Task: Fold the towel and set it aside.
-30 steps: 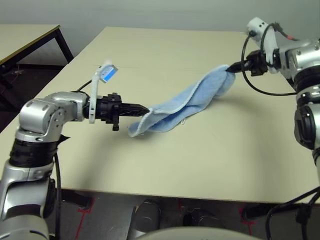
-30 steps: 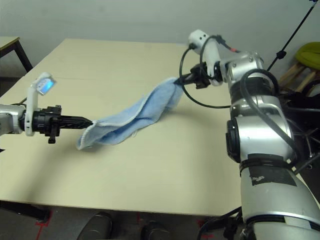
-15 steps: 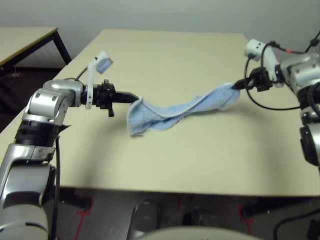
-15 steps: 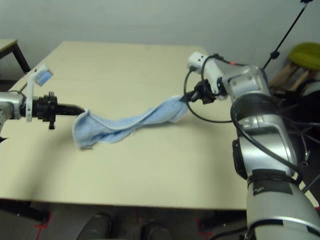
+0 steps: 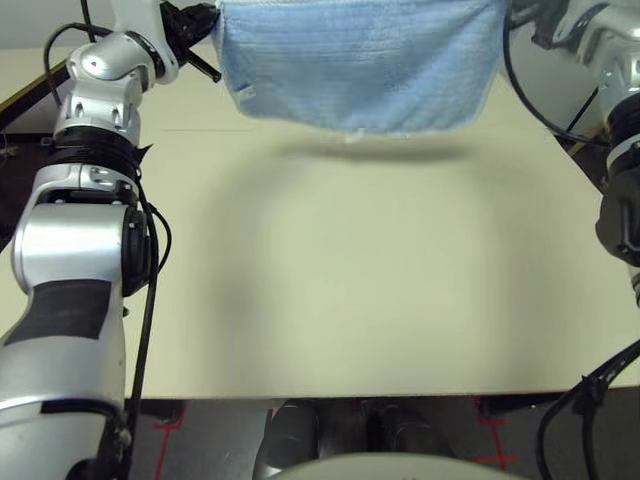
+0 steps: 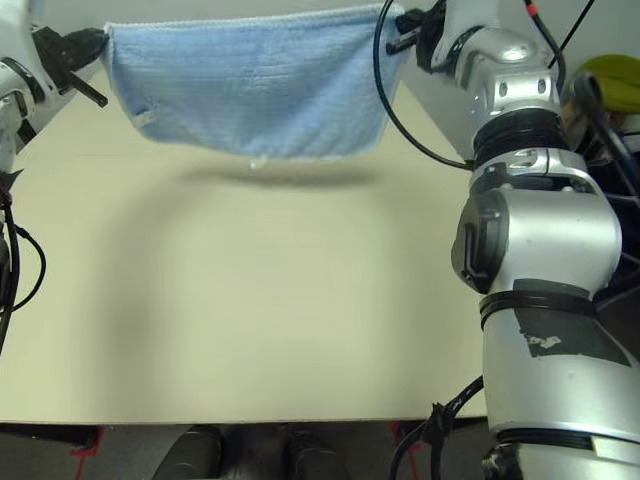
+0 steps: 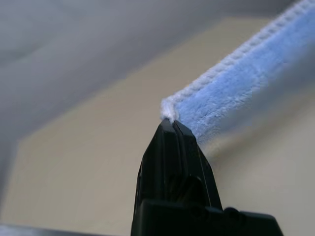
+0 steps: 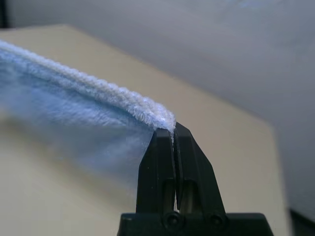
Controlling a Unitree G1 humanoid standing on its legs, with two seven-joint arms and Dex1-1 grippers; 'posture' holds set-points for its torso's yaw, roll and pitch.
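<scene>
Plain tan table (image 5: 360, 280) below; blue towel (image 6: 250, 90) hanging flat in the air, well above it; left gripper (image 7: 170, 123) and right gripper (image 8: 172, 132) each pinched tight on a top corner; could slip free from such tiny grips.

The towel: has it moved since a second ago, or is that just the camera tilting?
Yes. The towel sagged in a twisted rope close to the table before; now it hangs stretched flat well above it, casting a shadow below, though the camera tilted too.
</scene>
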